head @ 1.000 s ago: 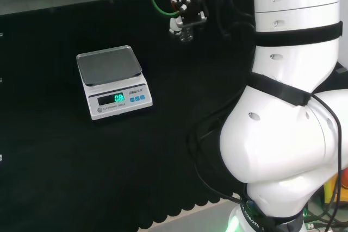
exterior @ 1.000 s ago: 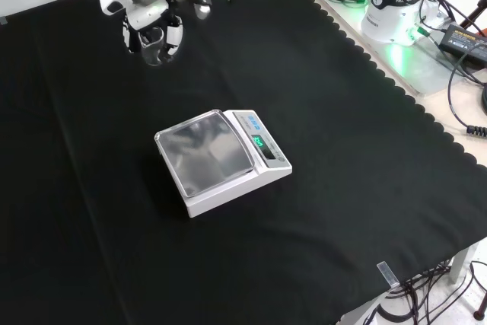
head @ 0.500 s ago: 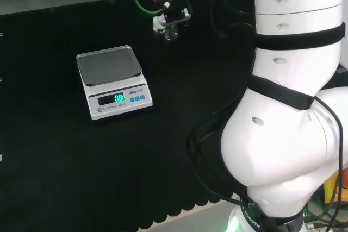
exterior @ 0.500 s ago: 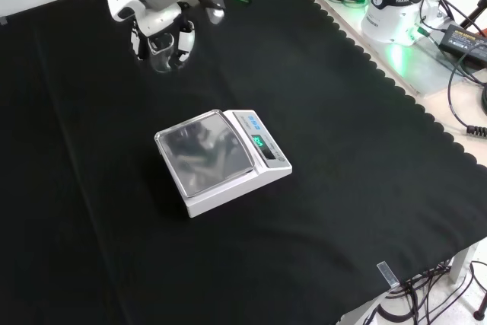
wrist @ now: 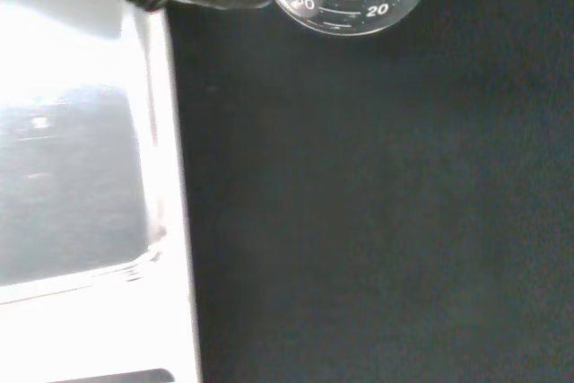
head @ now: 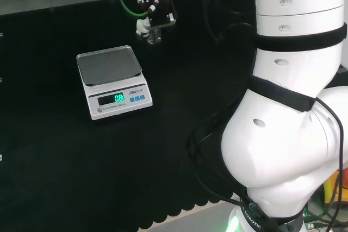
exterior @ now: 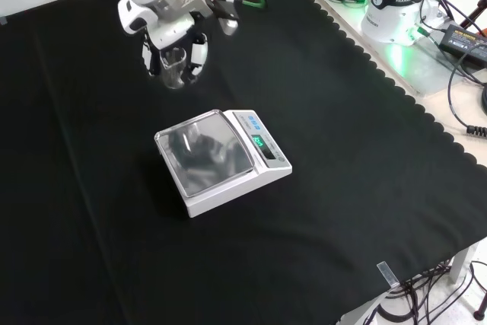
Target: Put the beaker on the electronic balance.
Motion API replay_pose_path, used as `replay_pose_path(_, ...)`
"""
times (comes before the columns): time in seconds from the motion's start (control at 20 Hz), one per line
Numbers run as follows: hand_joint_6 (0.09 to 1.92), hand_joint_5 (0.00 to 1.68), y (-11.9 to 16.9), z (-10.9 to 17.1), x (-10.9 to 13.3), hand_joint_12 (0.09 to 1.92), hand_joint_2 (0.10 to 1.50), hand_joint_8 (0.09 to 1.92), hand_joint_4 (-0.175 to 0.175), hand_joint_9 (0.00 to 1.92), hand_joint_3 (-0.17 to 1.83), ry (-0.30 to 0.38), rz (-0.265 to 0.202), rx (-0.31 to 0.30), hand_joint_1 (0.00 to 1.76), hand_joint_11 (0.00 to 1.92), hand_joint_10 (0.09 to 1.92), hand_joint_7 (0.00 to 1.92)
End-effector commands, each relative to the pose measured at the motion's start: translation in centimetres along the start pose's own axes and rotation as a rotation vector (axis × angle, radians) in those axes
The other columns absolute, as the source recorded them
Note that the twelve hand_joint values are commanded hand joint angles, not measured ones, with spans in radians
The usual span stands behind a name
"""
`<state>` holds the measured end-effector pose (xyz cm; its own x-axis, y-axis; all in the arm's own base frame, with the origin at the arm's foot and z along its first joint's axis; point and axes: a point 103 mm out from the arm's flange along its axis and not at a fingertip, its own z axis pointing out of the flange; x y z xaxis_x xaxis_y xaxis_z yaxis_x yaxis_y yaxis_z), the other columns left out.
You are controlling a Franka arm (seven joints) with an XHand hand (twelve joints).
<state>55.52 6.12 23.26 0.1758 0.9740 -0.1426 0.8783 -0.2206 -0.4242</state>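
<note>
While hand (exterior: 173,32) fingers curl round clear glass beaker (exterior: 174,67), carry step; next, centre over white balance's steel pan (exterior: 204,152), lower.

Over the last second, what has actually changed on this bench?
The robot hand, shut on the beaker, has carried it toward the balance: leftward in the head view, lower in the front view. It has not reached the pan. The balance stayed put.
</note>
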Motion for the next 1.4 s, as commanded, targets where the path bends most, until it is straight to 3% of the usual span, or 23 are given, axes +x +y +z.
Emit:
replay_pose_path(0.05, 0.34, 0.82, -0.6, 0.2, 3.3, 0.66, 0.75, 0.5, -0.17, 1.32, 0.6, -0.004, -0.057, -0.013, 1.07, 1.41, 0.09, 0.91)
replay_pose_path(0.9, 0.34, 0.81, -0.4, 1.8, 11.8, 0.67, 0.75, 0.5, -0.172, 1.32, 0.6, -0.062, -0.184, 0.011, 1.05, 1.4, 0.09, 0.9)
replay_pose_path(1.4, 0.34, 0.8, -0.4, 3.7, 14.0, 0.67, 0.76, 0.51, -0.17, 1.32, 0.6, -0.07, -0.226, 0.013, 1.04, 1.39, 0.09, 0.9)
